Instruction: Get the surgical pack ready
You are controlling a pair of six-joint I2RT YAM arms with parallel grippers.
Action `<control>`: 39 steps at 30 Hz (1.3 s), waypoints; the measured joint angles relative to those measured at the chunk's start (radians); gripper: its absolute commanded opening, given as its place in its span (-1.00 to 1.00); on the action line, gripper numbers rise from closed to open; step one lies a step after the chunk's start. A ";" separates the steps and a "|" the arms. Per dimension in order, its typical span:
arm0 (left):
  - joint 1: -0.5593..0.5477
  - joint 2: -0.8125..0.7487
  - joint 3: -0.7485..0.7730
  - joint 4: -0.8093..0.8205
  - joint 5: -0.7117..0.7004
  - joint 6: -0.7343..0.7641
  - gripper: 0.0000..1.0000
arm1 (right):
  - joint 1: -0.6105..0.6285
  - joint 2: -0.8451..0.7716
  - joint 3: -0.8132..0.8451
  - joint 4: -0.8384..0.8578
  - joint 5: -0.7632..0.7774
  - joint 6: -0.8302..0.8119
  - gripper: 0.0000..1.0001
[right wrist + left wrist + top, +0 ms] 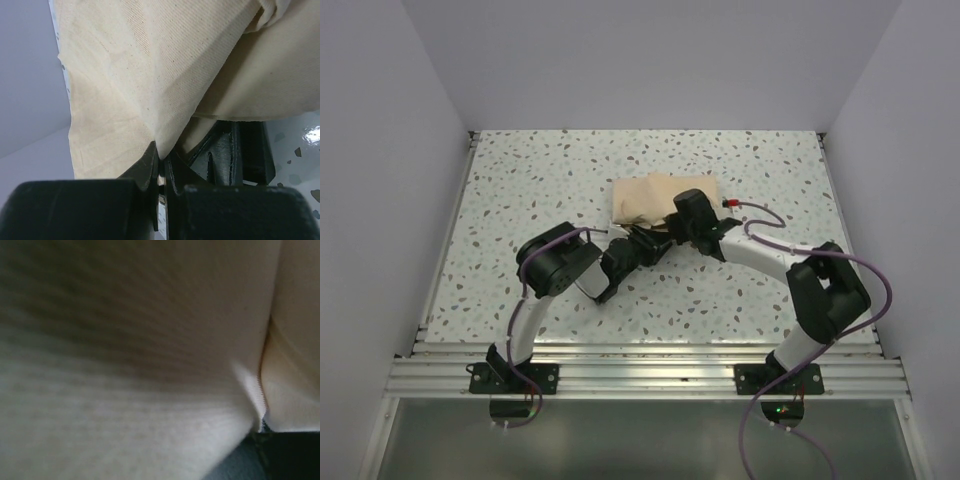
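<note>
- While the wrap sheet [660, 198] is lying bunched into a folded tan bundle at the middle of the speckled table [540, 180], the pack is looking mostly wrapped. No tray, instruments or gauze are showing anywhere, so they are presumably sitting inside the folds.
- Judging by the loose flaps, the folding is nearing its end, with a last corner needing to be tucked or smoothed.
- The right gripper [159, 160] is pinching a fold of the sheet, its jaws pressing together on the cloth at the bundle's near edge.
- The left gripper [645, 243] is reaching in at the bundle's near-left side, just beside the right one. Cloth is filling its wrist camera, so I cannot tell whether its jaws are apart or gripping.
</note>
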 measured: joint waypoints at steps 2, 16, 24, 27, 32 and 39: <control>0.000 0.000 0.008 -0.010 0.000 0.003 -0.08 | 0.000 -0.006 -0.014 0.002 0.000 0.010 -1.00; 0.000 0.000 0.035 -0.045 0.003 0.025 -0.05 | 0.000 -0.018 -0.070 0.029 0.000 0.068 -1.00; 0.000 0.000 0.046 -0.055 0.010 0.045 -0.05 | 0.000 -0.024 -0.095 0.045 0.000 0.105 -1.00; 0.000 0.000 0.051 -0.061 0.013 0.053 -0.05 | 0.000 -0.024 -0.108 0.055 0.000 0.122 -1.00; 0.000 -0.008 0.056 -0.078 0.018 0.083 -0.04 | 0.000 -0.024 -0.103 0.047 0.002 0.124 -1.00; 0.002 -0.072 0.020 -0.167 0.008 0.094 -0.03 | 0.000 -0.005 -0.045 -0.011 -0.010 0.119 -1.00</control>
